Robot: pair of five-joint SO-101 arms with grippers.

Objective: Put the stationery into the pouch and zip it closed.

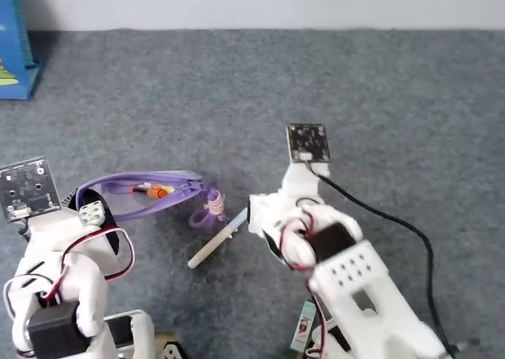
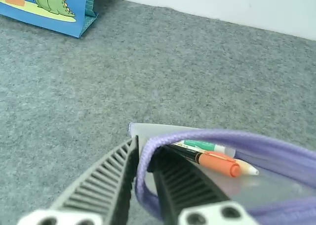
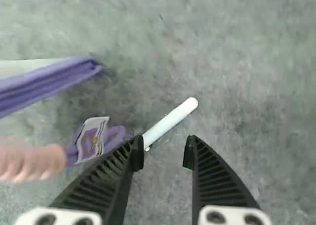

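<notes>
Grey carpet (image 1: 394,83) covers the table. A blue box (image 1: 14,51) stands at its far left edge, near the white wall (image 1: 276,4) behind. The box's face bears a green dinosaur (image 2: 54,0) picture.

The grey bench (image 1: 379,83) is covered in felt. A blue box (image 1: 12,55) is set at its far left corner. A white pen (image 1: 215,242) is laid well short of its far edge, and a purple pouch is held up in the left gripper.
</notes>
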